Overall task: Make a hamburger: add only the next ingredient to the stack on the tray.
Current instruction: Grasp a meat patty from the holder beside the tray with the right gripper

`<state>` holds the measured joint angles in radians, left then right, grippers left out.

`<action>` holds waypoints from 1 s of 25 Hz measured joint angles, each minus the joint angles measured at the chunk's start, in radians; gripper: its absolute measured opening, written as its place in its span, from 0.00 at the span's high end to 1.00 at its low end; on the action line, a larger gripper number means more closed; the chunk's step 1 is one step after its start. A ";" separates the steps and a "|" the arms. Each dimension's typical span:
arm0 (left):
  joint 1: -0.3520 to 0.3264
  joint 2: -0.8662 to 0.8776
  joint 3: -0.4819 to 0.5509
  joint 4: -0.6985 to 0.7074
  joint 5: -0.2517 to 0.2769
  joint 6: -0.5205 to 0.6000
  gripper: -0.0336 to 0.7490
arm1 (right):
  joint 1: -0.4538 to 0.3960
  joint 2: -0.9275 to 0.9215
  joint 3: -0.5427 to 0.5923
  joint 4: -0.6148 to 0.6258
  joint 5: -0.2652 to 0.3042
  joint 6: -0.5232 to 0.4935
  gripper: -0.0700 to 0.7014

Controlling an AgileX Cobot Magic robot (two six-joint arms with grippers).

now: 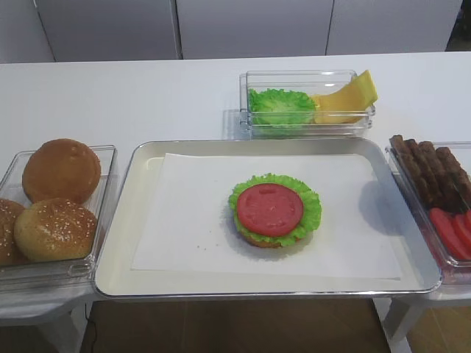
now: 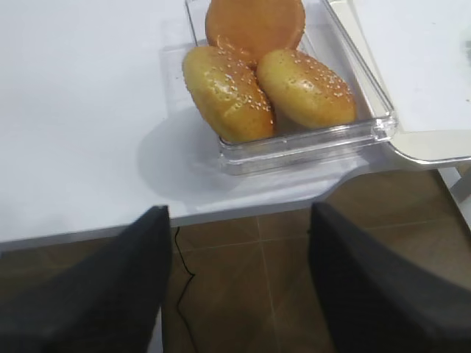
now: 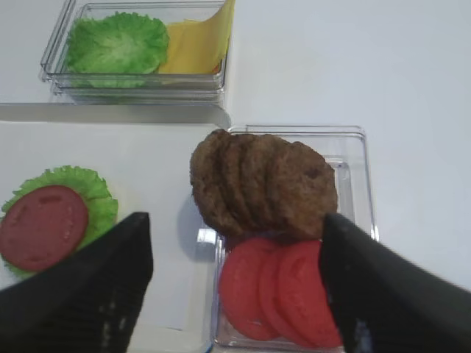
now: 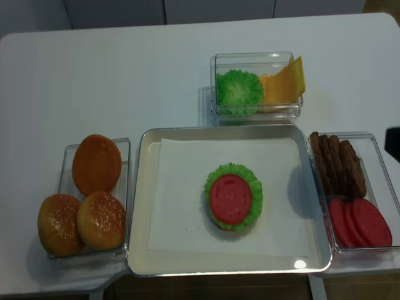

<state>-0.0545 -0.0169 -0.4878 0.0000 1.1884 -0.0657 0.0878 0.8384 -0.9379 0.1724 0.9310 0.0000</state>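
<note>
Black fingers of our right gripper stand wide apart, empty, above the patties, which lean in the clear box right of the tray. Only the left wrist view shows our left gripper, also spread, off the table edge. Centred on the tray sits the stack, bare paper around it.

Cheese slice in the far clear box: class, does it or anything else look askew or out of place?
Yes. The cheese slice leans tilted, one corner poking above the clear box rim. The lettuce beside it lies flat inside; nothing looks spilled.
</note>
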 joint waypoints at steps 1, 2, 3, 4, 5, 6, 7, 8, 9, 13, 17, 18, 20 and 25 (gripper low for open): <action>0.000 0.000 0.000 0.000 0.000 0.000 0.39 | 0.000 0.038 -0.021 0.014 0.006 0.000 0.22; 0.000 0.000 0.000 0.000 0.000 0.000 0.39 | 0.000 0.077 -0.046 0.029 0.017 0.000 0.22; 0.000 0.000 0.000 0.000 0.000 0.000 0.39 | 0.004 0.108 -0.070 0.035 0.028 0.000 0.22; 0.000 0.000 0.000 0.000 0.000 0.000 0.39 | 0.010 0.145 -0.089 0.036 0.039 0.000 0.22; 0.000 0.000 0.000 0.000 0.000 0.000 0.39 | 0.025 0.181 -0.110 0.036 0.051 0.006 0.22; 0.000 0.000 0.000 0.000 0.000 0.000 0.39 | 0.043 0.210 -0.131 0.027 0.057 0.018 0.22; 0.000 0.000 0.000 0.000 0.000 0.000 0.39 | 0.062 0.245 -0.149 0.011 0.065 0.037 0.22; 0.000 0.000 0.000 0.000 0.000 0.000 0.39 | 0.088 0.280 -0.164 -0.018 0.070 0.065 0.22; 0.000 0.000 0.000 0.000 0.000 0.000 0.39 | 0.117 0.314 -0.179 -0.054 0.078 0.094 0.22; 0.000 0.000 0.000 0.000 0.000 0.000 0.39 | 0.231 0.436 -0.221 -0.172 0.095 0.165 0.22; 0.000 0.000 0.000 0.000 0.000 0.000 0.39 | 0.327 0.555 -0.240 -0.290 0.095 0.242 0.22; 0.000 0.000 0.000 0.000 0.000 0.000 0.39 | 0.341 0.585 -0.246 -0.321 0.095 0.265 0.22; 0.000 0.000 0.000 0.000 0.000 0.000 0.39 | 0.369 0.635 -0.247 -0.384 0.095 0.297 0.22; 0.000 0.000 0.000 0.000 0.000 0.000 0.39 | 0.388 0.702 -0.247 -0.449 0.093 0.335 0.26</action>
<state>-0.0545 -0.0169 -0.4878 0.0000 1.1884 -0.0657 0.4758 1.5399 -1.1844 -0.2762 1.0240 0.3346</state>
